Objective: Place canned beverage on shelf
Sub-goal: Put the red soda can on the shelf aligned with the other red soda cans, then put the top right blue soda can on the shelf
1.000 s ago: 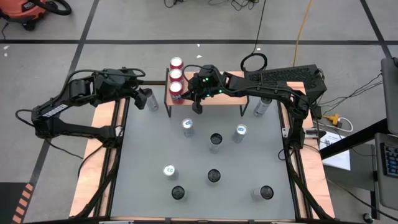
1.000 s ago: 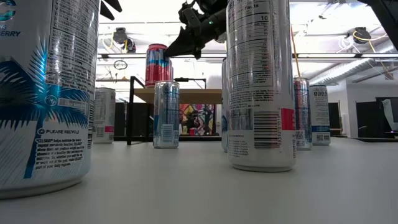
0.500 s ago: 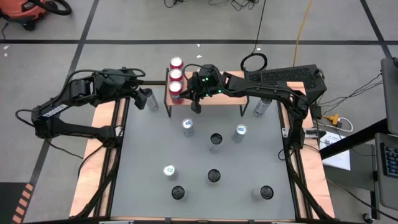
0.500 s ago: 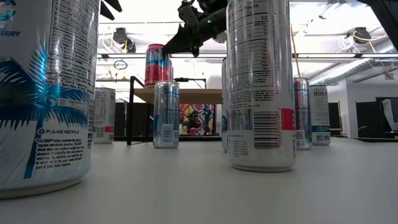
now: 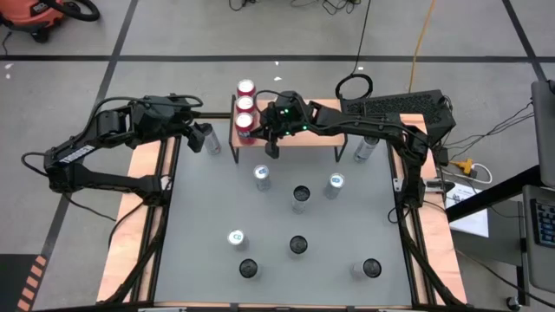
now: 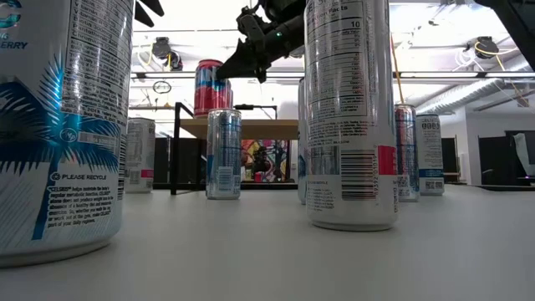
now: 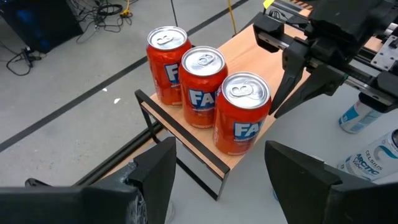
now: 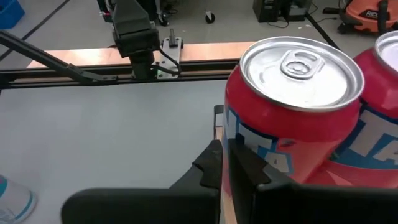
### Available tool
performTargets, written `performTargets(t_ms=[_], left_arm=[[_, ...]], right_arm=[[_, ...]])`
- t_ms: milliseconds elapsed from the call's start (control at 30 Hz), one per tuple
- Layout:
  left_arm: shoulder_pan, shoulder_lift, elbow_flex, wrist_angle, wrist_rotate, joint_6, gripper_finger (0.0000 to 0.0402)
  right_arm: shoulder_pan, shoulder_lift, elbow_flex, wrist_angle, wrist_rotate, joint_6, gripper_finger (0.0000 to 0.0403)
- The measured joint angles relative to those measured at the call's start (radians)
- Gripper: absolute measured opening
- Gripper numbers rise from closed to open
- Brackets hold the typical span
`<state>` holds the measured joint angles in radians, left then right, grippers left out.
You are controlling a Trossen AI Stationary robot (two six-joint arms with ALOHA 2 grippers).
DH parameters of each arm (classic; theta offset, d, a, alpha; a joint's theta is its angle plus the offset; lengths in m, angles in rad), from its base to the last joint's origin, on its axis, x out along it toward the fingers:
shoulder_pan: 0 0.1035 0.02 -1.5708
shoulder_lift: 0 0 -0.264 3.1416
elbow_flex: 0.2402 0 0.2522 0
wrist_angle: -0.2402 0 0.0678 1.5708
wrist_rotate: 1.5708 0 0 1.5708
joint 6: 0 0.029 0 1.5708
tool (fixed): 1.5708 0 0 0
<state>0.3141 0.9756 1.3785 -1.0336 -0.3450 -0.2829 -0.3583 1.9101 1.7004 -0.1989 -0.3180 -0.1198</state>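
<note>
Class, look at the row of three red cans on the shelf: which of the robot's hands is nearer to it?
The right hand, shut, sits right beside the red cans on the shelf. The left hand, open, waits farther off.

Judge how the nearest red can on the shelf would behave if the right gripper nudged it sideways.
The red can stands at the shelf end, so it might drop off. Its smooth metal would probably slide first. The shut right gripper sits high beside it, making tipping more likely.

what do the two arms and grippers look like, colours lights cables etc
Both arms are dark, black jointed links with black cables looped along them. The left arm carries white lettering on one link. The right gripper shows small green lights at its wrist and has flat, black, angular fingers.
</note>
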Motion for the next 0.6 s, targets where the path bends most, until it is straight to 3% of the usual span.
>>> performTargets(t_ms=[267,467,600], left_arm=[[0.000,0.000,0.000,-0.004,0.002,-0.002,0.0239],[0.000,0.000,0.000,-0.008,0.005,-0.026,0.0239],[0.000,0.001,0.000,-0.018,0.007,-0.052,0.0239]], right_arm=[[0.005,-0.004,0.035,-0.061,0.001,0.007,0.0000],[0.026,-0.006,0.147,-0.245,-0.003,0.033,0.0000],[0.039,-0.006,0.260,-0.417,-0.064,0.077,0.0000]])
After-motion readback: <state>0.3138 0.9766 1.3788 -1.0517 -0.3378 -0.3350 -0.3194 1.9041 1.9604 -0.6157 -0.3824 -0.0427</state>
